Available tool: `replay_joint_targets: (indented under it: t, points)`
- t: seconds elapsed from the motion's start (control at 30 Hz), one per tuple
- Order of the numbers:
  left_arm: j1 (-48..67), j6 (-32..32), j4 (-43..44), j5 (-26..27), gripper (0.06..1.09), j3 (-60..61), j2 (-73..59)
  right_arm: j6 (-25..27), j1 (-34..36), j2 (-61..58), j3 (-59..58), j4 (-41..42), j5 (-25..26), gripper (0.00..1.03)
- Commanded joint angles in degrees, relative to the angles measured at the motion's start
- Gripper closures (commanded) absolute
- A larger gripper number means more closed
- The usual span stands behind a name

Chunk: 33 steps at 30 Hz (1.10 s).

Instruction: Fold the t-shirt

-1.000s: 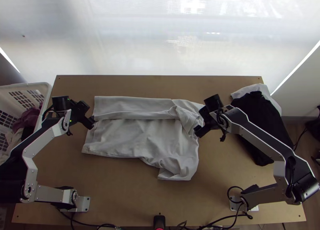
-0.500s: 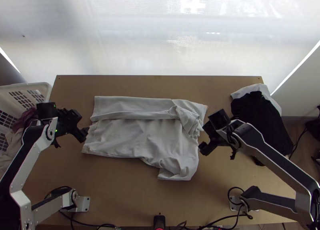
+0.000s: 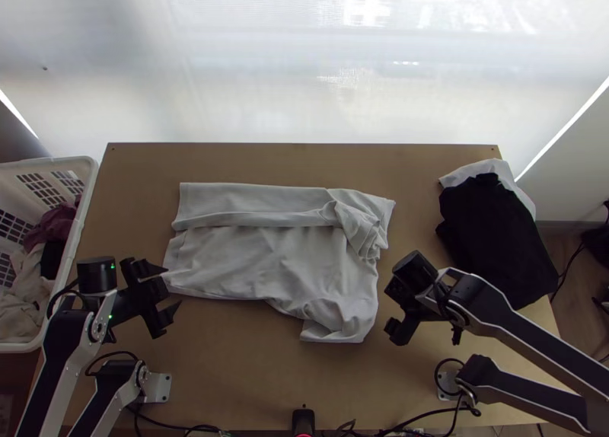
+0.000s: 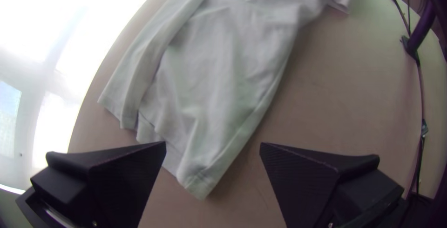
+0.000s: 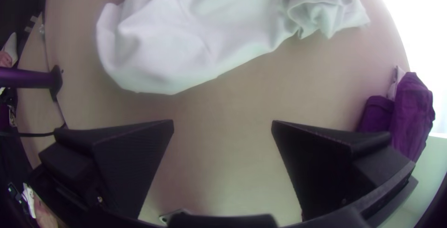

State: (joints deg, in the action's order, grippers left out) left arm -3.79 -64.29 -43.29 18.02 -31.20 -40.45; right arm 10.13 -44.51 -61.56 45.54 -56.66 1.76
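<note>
Lying between left claw (image 3: 173,288) and right claw (image 3: 392,311): t-shirt (image 3: 282,258), 1 side folded.

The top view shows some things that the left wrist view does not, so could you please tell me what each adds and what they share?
Top view: the basket with clothes in it, and the black garment.
Left wrist view: the finely ridged inner faces of the left tool's fingers.
Both: the shirt with one long side folded over, the table, and the left tool, open.
</note>
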Motion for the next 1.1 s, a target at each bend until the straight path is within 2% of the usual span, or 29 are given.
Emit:
replay_joint_targets:
  t: [0.0, 0.2, 0.37, 0.57, 1.07]
  points:
    - [1.95, -4.09, -4.88, 0.44, 0.11, 5.19, 10.56, 0.06, -3.56, 2.23, -3.62, 0.06, -3.17, 0.05]
    - [1.95, -7.51, -4.26, 0.52, 0.11, 8.35, 12.85, 0.33, -4.62, 0.48, -3.79, 3.58, -4.75, 0.06]
    - [1.59, -9.54, 0.05, 0.44, 0.11, 12.13, 14.25, -0.37, -4.71, -0.05, -3.97, 5.86, -6.07, 0.06]
    - [1.59, -8.83, 4.0, 0.61, 0.11, 12.83, 13.2, -1.52, -4.97, -0.4, -2.82, 7.97, -9.14, 0.06]
    - [1.33, -7.78, 12.7, 0.61, 0.11, 15.2, 8.54, -1.34, -9.98, -6.91, -3.62, 16.15, -10.02, 0.07]
